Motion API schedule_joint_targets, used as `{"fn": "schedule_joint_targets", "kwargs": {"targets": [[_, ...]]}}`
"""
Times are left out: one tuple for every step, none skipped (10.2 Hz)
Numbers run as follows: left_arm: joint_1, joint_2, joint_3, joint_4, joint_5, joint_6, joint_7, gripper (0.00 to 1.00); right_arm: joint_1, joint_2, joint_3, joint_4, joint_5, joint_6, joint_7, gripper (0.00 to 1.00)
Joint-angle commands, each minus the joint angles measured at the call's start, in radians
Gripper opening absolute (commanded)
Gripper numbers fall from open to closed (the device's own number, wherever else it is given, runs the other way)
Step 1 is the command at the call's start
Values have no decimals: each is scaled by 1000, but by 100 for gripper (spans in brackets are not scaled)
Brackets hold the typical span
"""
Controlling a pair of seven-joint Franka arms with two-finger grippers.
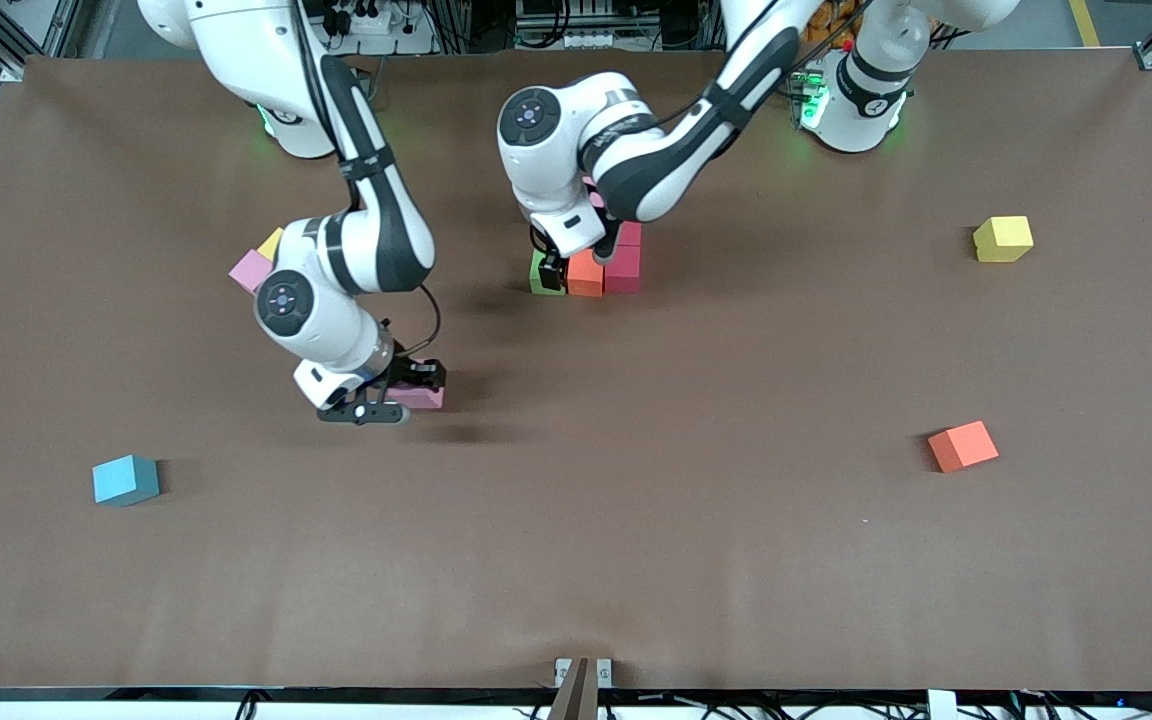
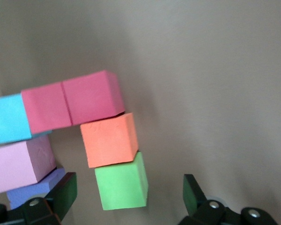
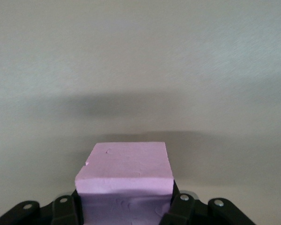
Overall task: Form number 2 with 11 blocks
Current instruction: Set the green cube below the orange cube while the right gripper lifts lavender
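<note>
A pink block point(image 1: 420, 396) is pinched in the right gripper point(image 1: 404, 392) at the table's nine o'clock. At twelve o'clock, the left gripper point(image 1: 564, 262), jaws spread, hovers over the unfinished number 2 point(image 1: 591, 268). The pink block should be lowered squarely, edges flush.

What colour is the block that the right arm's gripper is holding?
Pink. The block sits between the right gripper's fingers, clearest in the right wrist view.

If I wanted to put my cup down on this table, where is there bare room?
The widest bare patch is the strip nearest the front camera, below the blue cube and the orange cube. Bare cloth also lies between that orange cube and the yellow cube. It is crowded mid-table, around the cube cluster under the left gripper.
</note>
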Motion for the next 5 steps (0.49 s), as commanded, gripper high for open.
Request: {"fn": "schedule_joint_targets", "kwargs": {"targets": [[82, -67, -31, -16, 12, -70, 169, 100, 76, 0, -4, 2, 11, 32, 108, 27], [117, -86, -31, -17, 9, -99, 271, 100, 115, 15, -4, 18, 11, 35, 169, 27], [151, -97, -31, -17, 9, -123, 353, 100, 152, 36, -5, 41, 11, 34, 236, 27], [187, -109, -31, -17, 9, -155, 462, 100, 184, 59, -5, 63, 10, 34, 298, 27], [224, -130, -31, -16, 9, -194, 609, 100, 214, 84, -5, 84, 10, 34, 347, 26]]}}
